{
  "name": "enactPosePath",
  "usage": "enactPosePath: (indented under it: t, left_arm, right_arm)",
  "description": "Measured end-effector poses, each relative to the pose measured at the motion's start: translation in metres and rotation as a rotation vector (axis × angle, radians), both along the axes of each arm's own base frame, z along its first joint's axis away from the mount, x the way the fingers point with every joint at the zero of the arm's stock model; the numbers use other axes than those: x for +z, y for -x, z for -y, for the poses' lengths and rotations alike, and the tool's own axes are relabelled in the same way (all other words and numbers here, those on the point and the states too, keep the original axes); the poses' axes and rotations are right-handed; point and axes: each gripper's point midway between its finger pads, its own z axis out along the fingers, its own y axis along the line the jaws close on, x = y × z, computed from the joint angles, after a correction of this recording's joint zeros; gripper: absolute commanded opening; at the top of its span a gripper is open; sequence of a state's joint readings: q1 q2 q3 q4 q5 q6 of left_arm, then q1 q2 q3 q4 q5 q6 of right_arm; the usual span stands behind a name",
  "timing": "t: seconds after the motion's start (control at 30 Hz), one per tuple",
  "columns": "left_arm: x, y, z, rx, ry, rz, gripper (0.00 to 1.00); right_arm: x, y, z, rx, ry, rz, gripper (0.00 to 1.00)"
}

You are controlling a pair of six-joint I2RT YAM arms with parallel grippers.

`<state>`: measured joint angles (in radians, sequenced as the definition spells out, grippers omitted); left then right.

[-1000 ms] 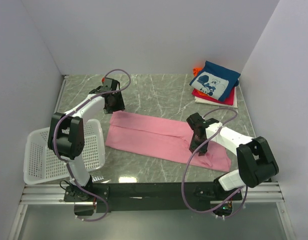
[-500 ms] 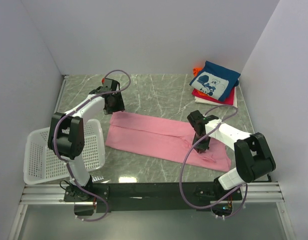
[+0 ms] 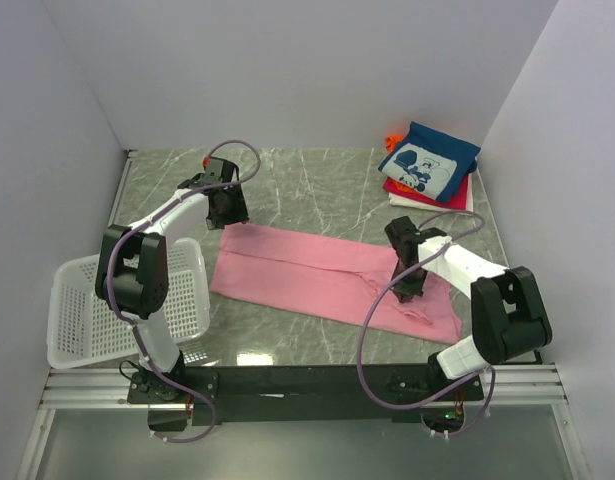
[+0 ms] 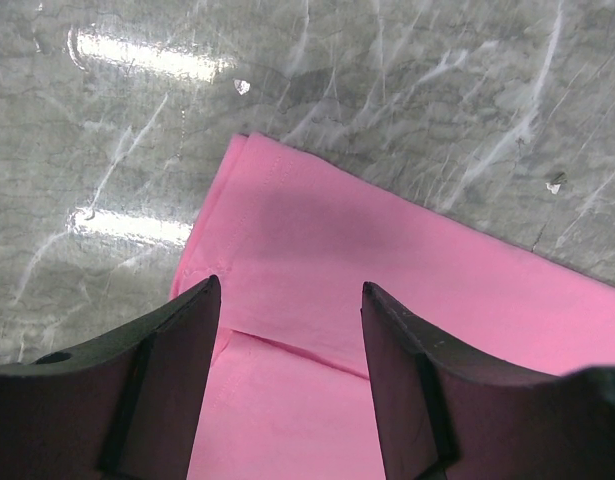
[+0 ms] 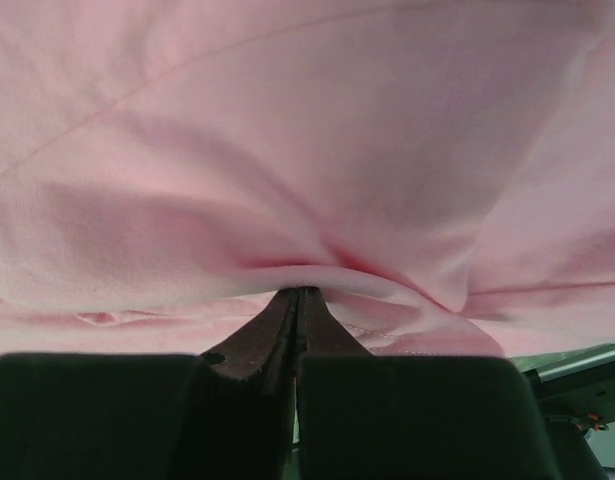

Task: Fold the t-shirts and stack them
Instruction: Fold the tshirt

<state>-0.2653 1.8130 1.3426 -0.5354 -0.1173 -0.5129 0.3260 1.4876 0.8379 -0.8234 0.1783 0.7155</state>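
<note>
The plain pink t-shirt (image 3: 297,270) lies folded into a long strip across the middle of the table. My right gripper (image 3: 412,288) is down on the strip's right part. In the right wrist view its jaws (image 5: 299,292) are shut on a pinched ridge of the pink cloth (image 5: 287,130). My left gripper (image 3: 230,212) hovers over the strip's far left corner. In the left wrist view it stands open (image 4: 289,284), the pink cloth (image 4: 407,270) below and nothing between the fingers. A stack of folded t-shirts (image 3: 428,166), navy with a white print on top, sits at the back right.
A white mesh basket (image 3: 82,325) stands at the near left beside the left arm's base. White walls close in the grey marbled table (image 3: 317,185) on the left, back and right. Purple cables loop from both arms.
The right gripper has closed onto the pink cloth and shifted slightly to the right. The left arm has not moved.
</note>
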Motion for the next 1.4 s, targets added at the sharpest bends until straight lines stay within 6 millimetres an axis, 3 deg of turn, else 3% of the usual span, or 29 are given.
enactPosePath:
  t: [0.17, 0.43, 0.7, 0.83, 0.93, 1.23, 1.4]
  left_arm:
    - [0.000, 0.000, 0.000, 0.000, 0.000, 0.000, 0.64]
    - [0.000, 0.000, 0.000, 0.000, 0.000, 0.000, 0.64]
    - [-0.001, 0.001, 0.001, -0.005, 0.008, -0.004, 0.65]
    - [-0.001, 0.001, 0.001, -0.004, 0.008, -0.005, 0.65]
    - [-0.001, 0.001, 0.001, -0.005, 0.008, -0.006, 0.65]
    - [-0.003, 0.002, -0.001, 0.001, 0.008, -0.009, 0.65]
    - [-0.004, 0.003, -0.003, 0.004, 0.007, -0.013, 0.65]
  right_arm:
    - [0.015, -0.011, 0.009, -0.007, -0.009, 0.031, 0.00]
    - [0.047, -0.018, -0.003, 0.077, -0.101, 0.159, 0.02]
    - [0.024, 0.017, -0.010, 0.105, -0.158, 0.078, 0.18]
    - [0.019, 0.018, -0.010, 0.101, -0.155, 0.066, 0.30]
    - [0.012, 0.019, -0.009, 0.094, -0.139, 0.039, 0.33]
    - [-0.006, 0.023, -0.001, 0.078, -0.082, -0.039, 0.34]
    - [-0.008, 0.021, -0.003, 0.075, -0.091, -0.041, 0.13]
